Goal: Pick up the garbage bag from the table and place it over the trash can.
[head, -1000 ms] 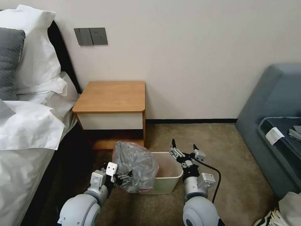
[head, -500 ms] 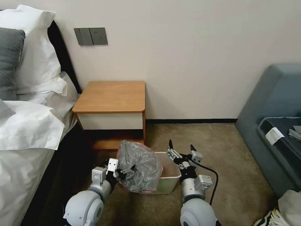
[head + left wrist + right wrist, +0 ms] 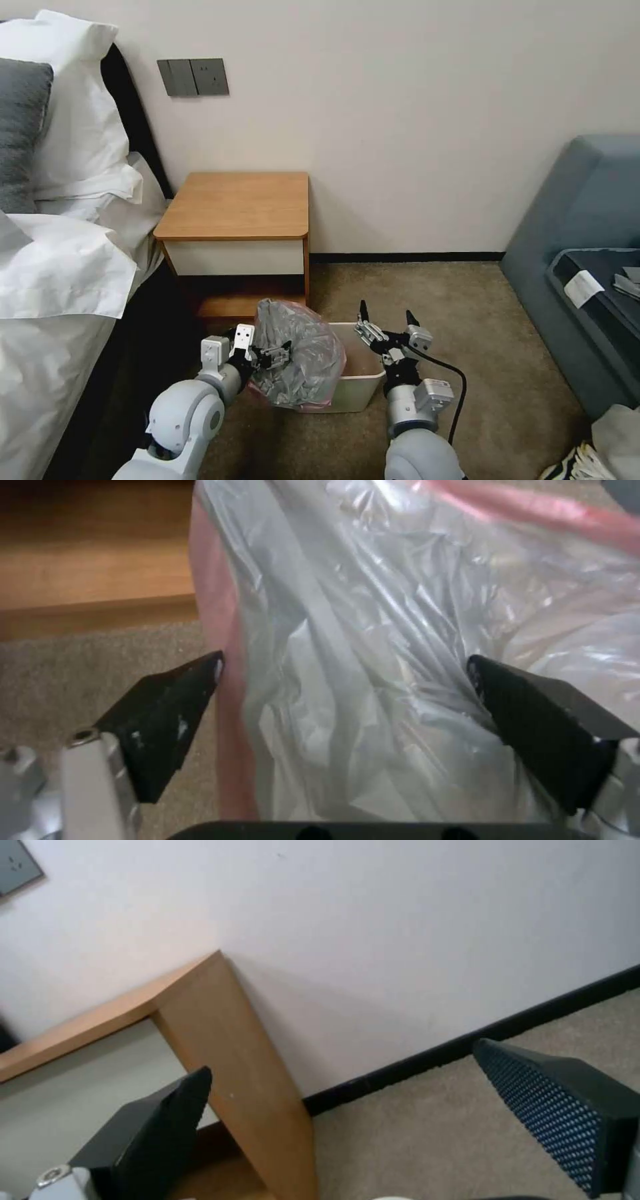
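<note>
A plain off-white painted wall [image 3: 413,120] fills the back of the room, with a dark grey rectangular switch and socket plate [image 3: 193,77] mounted on it. A thin black skirting board [image 3: 407,257] runs along the base of the wall, above a short-pile beige-brown carpet [image 3: 433,293]. On the left stands a bed with rumpled white sheets [image 3: 60,267], a plump white pillow [image 3: 73,113] and a grey cushion [image 3: 20,127] against a black headboard [image 3: 133,113]. On the right sits a blue-grey upholstered sofa [image 3: 580,200]. The lighting is soft and even.
</note>
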You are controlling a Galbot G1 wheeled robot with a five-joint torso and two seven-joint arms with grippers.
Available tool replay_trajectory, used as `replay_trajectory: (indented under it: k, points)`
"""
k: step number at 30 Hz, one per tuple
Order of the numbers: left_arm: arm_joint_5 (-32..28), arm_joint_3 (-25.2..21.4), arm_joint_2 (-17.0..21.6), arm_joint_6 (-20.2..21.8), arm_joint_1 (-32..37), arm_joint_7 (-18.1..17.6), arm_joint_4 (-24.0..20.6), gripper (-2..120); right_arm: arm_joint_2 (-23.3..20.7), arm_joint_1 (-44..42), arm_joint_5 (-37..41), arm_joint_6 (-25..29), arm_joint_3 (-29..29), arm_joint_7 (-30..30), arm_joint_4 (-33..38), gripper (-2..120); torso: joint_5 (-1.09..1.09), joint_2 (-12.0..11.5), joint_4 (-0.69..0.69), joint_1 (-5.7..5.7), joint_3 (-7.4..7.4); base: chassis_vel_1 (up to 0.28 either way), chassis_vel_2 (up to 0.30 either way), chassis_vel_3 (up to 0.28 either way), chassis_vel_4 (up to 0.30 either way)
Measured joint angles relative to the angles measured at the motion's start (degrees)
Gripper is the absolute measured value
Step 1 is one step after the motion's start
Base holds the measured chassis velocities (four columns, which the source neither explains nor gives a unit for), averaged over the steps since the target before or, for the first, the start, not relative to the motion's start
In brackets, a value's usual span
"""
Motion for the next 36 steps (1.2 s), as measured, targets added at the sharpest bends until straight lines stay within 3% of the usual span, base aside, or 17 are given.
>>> replay_trajectory:
  k: [7,10,15,22,26,33,35,36]
  points:
    - [1.59,1.04,-0.73,0.14,-1.04,-0.34,1.98,76,0.48,-0.09,-0.2,0.21,0.06,-0.1,-0.04,100,0.0,0.0,0.0,0.0,0.0,0.0,0.0,0.0,0.0]
    - [3.27,1.85,-1.61,0.18,-2.01,0.11,3.67,61,0.64,-0.51,-0.49,0.55,0.08,-0.14,-0.05,100,0.01,0.0,0.0,0.0,0.0,0.0,0.0,0.0,0.0]
    - [4.63,2.33,-2.17,0.16,-2.38,0.84,4.89,47,0.67,-1.06,-0.83,0.79,0.32,-0.21,0.27,100,0.0,0.0,0.0,0.0,0.0,0.0,0.0,0.0,0.0]
    - [7.7,2.91,-3.4,-0.1,-2.25,1.16,6.22,17,0.66,-2.09,-1.28,1.34,0.97,-0.37,0.82,100,0.02,0.0,0.01,0.0,-0.01,0.0,0.0,0.0,0.0]
    - [7.71,2.92,-3.76,-0.09,-2.0,0.16,5.56,8,0.65,-1.99,-1.27,1.35,0.94,-0.39,1.09,100,0.0,0.0,0.0,0.0,-0.01,0.0,0.0,0.0,0.0]
    - [6.68,2.53,-3.44,-0.17,-0.54,-3.27,4.03,7,0.82,-1.47,-1.18,1.07,-0.03,-0.44,1.4,100,-0.01,0.0,-0.01,0.0,0.0,0.0,0.0,0.0,0.0]
    - [6.41,2.53,-3.2,-1.38,0.08,-4.23,3.58,7,0.8,-1.38,-1.12,1.0,-0.43,-0.47,1.53,100,0.0,0.0,-0.01,0.0,0.0,0.0,0.0,0.0,0.0]
    - [6.3,2.54,-2.77,-4.23,1.0,-5.47,3.05,6,0.63,-1.29,-0.95,0.95,-0.87,-0.74,1.73,100,-0.01,0.0,-0.01,0.0,0.0,0.0,0.0,0.0,0.0]
